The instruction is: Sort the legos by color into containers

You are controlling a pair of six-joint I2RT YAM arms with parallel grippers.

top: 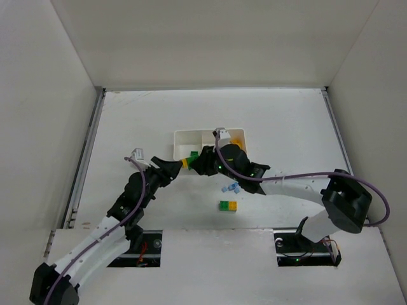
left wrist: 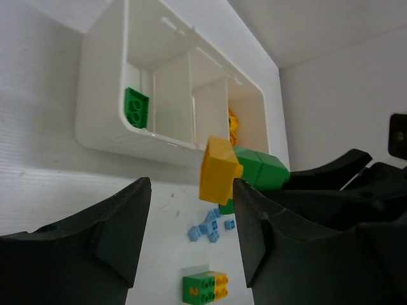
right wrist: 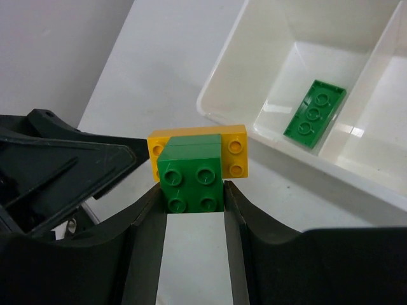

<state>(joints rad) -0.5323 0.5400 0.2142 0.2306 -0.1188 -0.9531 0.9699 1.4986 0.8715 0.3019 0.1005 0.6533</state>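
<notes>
Now the right gripper [right wrist: 193, 190] clamps the green brick [right wrist: 191, 181]; the left gripper [left wrist: 191, 187], fingers [left wrist: 114, 222] apart, flanks the yellow brick [left wrist: 218, 170] at nine o'clock. A skewed pinch could flick both loose.

Tray [top: 191, 135]: mid-table [top: 127, 127], three compartments side by side.
Left compartment: flat brick [right wrist: 315, 113] inside.
Right compartment: piled bricks [left wrist: 233, 124] inside.
Stacked pair [right wrist: 197, 166]: tray's 7 o'clock, between right gripper [right wrist: 194, 210] fingers; left gripper [left wrist: 191, 197] at its 9 o'clock.
Small bricks [top: 231, 188]: on table, tray's 5 o'clock.
Loose pair [top: 228, 206]: their 6 o'clock.
</notes>
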